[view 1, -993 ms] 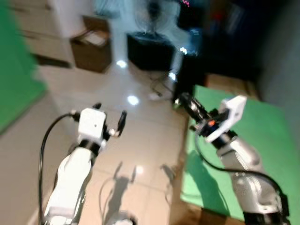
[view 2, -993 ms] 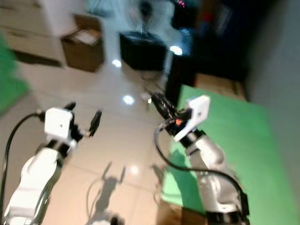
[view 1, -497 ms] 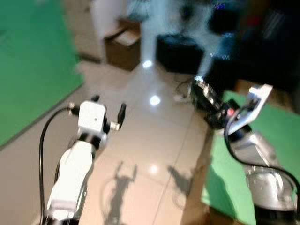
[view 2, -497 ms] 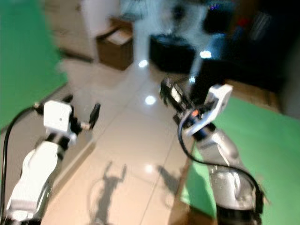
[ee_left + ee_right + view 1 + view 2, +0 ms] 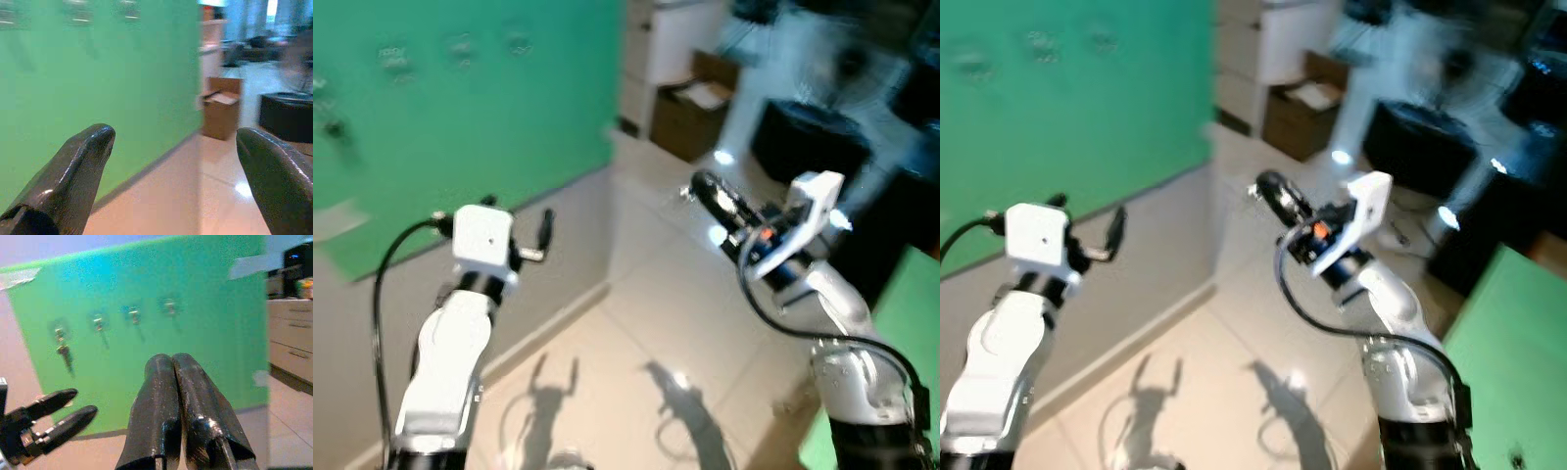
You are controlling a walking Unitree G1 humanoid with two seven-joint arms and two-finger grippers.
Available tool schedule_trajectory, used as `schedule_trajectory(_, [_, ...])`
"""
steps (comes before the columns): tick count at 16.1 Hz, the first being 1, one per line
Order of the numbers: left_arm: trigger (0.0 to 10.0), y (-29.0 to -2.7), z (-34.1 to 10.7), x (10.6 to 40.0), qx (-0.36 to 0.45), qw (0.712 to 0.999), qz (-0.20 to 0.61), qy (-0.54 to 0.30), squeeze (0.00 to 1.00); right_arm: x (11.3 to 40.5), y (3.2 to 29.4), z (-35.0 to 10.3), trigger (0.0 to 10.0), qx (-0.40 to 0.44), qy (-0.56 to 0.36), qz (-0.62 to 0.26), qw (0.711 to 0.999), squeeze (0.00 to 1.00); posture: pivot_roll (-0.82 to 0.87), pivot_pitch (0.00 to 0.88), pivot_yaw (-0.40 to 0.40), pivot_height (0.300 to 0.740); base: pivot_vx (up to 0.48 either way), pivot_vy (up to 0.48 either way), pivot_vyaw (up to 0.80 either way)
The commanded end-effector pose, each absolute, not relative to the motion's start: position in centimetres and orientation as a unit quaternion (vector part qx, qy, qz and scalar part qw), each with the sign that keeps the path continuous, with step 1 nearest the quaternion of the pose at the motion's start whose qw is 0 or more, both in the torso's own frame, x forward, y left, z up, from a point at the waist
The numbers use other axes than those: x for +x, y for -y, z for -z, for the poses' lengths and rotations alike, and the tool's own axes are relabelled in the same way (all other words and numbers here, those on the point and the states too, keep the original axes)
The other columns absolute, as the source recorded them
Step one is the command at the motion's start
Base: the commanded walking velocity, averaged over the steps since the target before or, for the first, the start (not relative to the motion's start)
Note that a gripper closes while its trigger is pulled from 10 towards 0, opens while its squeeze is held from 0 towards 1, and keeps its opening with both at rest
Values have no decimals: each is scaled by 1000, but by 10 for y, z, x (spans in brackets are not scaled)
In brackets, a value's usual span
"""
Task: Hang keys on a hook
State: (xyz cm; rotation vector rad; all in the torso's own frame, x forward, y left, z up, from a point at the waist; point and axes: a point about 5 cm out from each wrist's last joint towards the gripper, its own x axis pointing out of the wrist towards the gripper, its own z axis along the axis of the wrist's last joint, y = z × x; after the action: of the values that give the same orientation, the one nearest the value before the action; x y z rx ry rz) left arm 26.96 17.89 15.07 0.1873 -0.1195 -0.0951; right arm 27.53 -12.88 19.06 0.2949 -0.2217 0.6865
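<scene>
The robot is facing the green board [image 5: 146, 308] at eleven o'clock; right gripper [image 5: 177, 382] is clenched, keys on the leftmost hook; left gripper [image 5: 171, 161] is spread empty; hanging seems done.

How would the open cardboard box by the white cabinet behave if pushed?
The cardboard box probably slides readily, since the tiled floor looks glossy. Its open flaps suggest thin walls that may buckle. Contents are unclear, so weight is uncertain.

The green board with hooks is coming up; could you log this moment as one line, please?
phase: approach | left gripper: open, raised | right gripper: shut, aimed at green board | hooks: four in a row | keys: on leftmost hook
</scene>
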Motion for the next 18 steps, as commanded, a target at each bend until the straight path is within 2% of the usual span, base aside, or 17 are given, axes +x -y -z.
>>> schedule_trajectory(1, [10000,-170,-148,271,86,993,56,54,0,280,139,-189,10000,120,102,-299,941,0,-74,0,-62,740,0,0,800])
schedule_trajectory(3, [10000,-166,-146,274,87,993,52,53,0,285,145,-182,10000,96,89,-256,958,0,-81,0,-76,740,0,0,800])
schedule_trajectory(9, [10000,-156,-140,274,114,990,67,40,0,282,144,-169,10000,61,83,-220,970,0,-77,0,-73,740,0,0,800])
schedule_trajectory(10, [10000,-157,-140,274,106,992,61,43,0,284,147,-165,10000,50,78,-188,978,0,-70,0,-72,740,0,0,800])
schedule_trajectory(13, [10000,-154,-142,275,97,992,69,43,0,285,149,-156,10000,51,66,-158,984,0,-67,0,-60,740,0,0,0])
schedule_trajectory(18, [10000,-154,-143,283,93,992,72,40,0,284,150,-150,10000,44,62,-133,988,0,-83,0,-39,740,276,0,0])
